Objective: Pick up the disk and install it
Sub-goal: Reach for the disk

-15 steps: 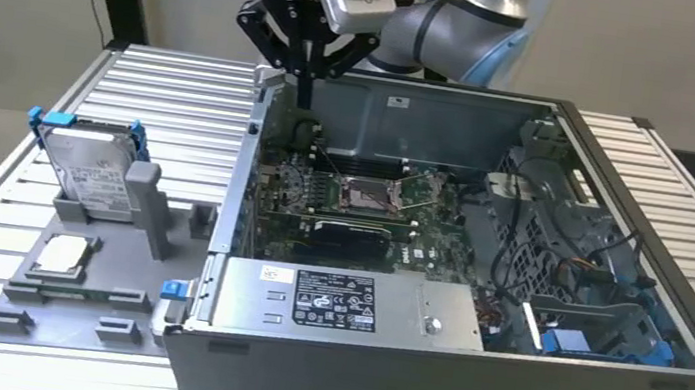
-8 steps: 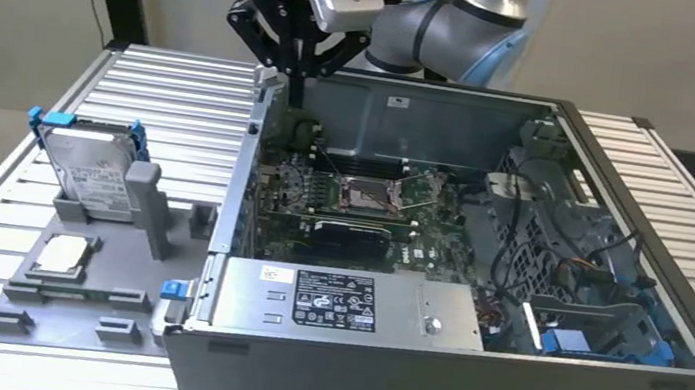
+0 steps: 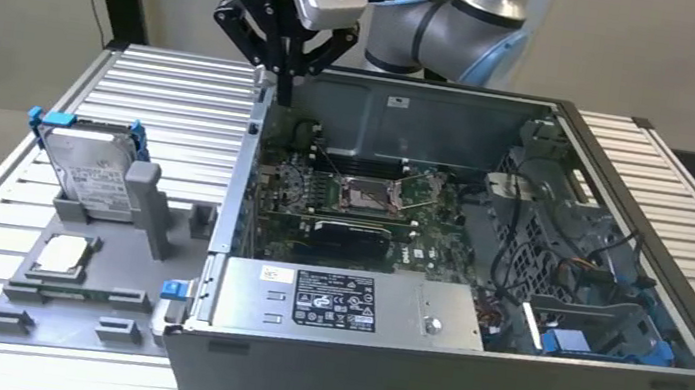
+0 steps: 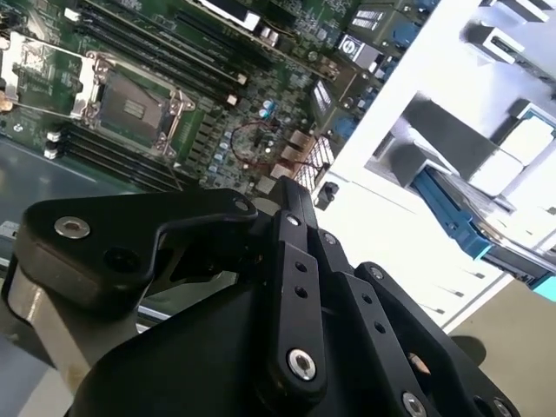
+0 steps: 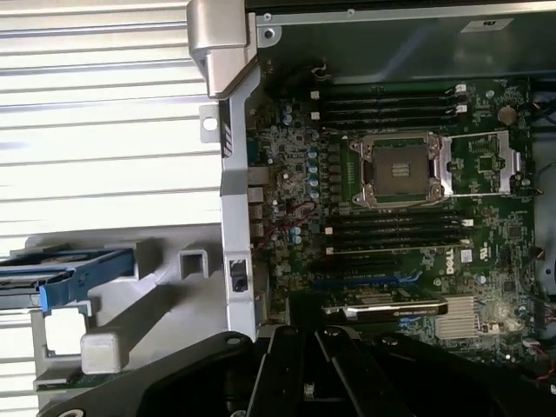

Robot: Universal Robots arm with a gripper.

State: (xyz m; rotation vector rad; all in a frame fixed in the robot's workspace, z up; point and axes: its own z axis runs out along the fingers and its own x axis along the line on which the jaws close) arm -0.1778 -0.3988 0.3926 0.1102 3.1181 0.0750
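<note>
- Over the far wall edge of the open computer case (image 3: 430, 387), the end effector (image 3: 284, 91) hangs with its fingers pinched narrow, gripping nothing.
- The disk (image 3: 92, 172) stands upright in a grey holder (image 3: 154, 215) on the table (image 3: 160, 90), beside the case at the exterior view's left.
- There is open room above the disk's top edge.

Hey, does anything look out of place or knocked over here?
Nothing stands out. The disk stands upright in its grey holder beside the open case, and the tool hangs over the case's rim.
</note>
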